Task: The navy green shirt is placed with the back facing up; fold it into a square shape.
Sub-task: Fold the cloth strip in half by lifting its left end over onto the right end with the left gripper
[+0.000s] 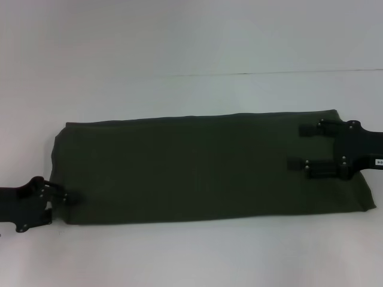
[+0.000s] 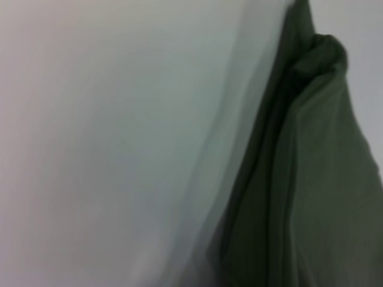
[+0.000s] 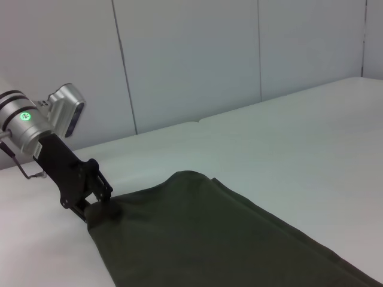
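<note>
the navy green shirt [image 1: 203,167] lies flat on the white table [image 1: 191,257]. it is folded into a long band that runs from the robot's left to its right, and only the plain side shows.

the left gripper [image 1: 70,197] comes in low from the left side, with its arm lying almost flat over the table. its tips are at the near left corner of the shirt. in the right wrist view, the left gripper [image 3: 99,200] has its jaws half open and closing on that corner, and the cloth is bunched up there. the left wrist view shows a puckered bit of the shirt [image 2: 317,179] very close up.

the right gripper [image 1: 296,147] reaches in from the right side, over the right end of the shirt. its two fingers [image 1: 311,130] point toward the left and are spread wide apart. they hold nothing. i cannot tell if they touch the cloth under them.
</note>
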